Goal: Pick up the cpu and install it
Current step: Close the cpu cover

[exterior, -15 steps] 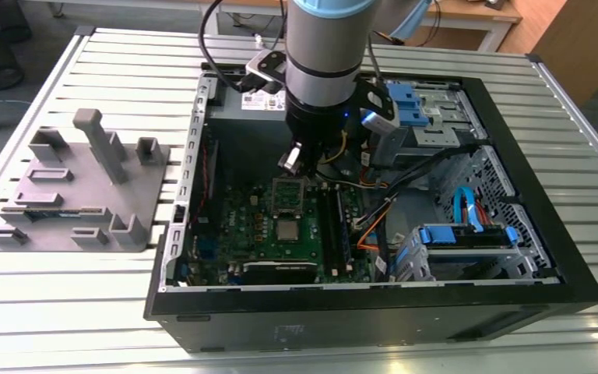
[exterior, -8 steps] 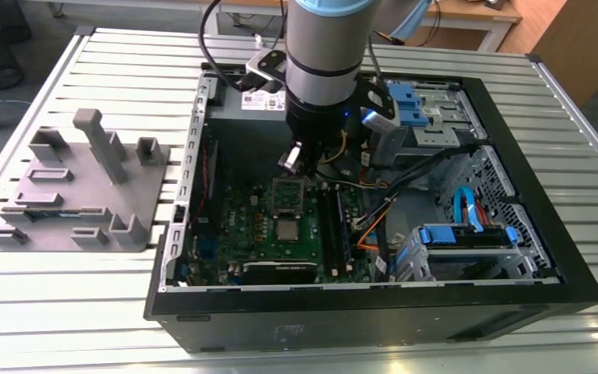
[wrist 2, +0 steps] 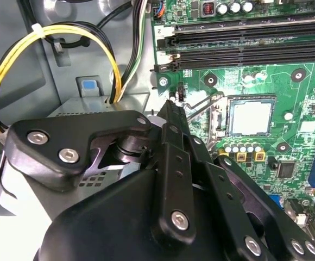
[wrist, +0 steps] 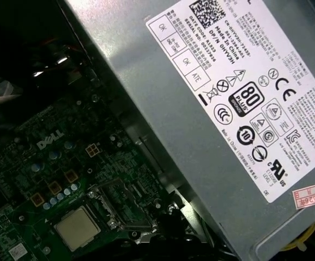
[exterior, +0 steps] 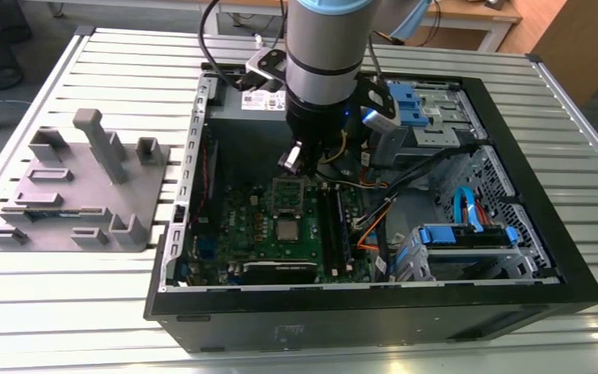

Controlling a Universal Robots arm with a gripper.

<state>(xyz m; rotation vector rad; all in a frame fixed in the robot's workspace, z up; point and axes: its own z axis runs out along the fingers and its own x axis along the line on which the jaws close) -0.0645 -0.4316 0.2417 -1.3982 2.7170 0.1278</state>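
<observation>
The cpu [exterior: 287, 229], a small square chip with a pale metal top, lies flat in its socket on the green motherboard [exterior: 239, 226]. It appears again as the cpu [wrist 2: 250, 117] in the second wrist view and the cpu [wrist: 77, 227] in the first. The shiny socket frame [exterior: 289, 195] stands flipped open beside it. My gripper [exterior: 290, 162] hangs over the board just beyond that frame. Its black fingers meet at a point, the gripper [wrist 2: 170, 103] shut with nothing in it, close to the thin wire lever [wrist 2: 201, 106] and apart from the cpu.
Everything sits in an open black computer case [exterior: 382, 308] on a slatted table. The grey power supply [wrist: 228, 109] is close by the arm, with yellow cables [wrist 2: 38, 38] looping near it. Memory slots [wrist 2: 244, 38] and blue drive cages [exterior: 466, 234] sit on the same side of the socket. A grey block with posts [exterior: 75, 187] stands outside.
</observation>
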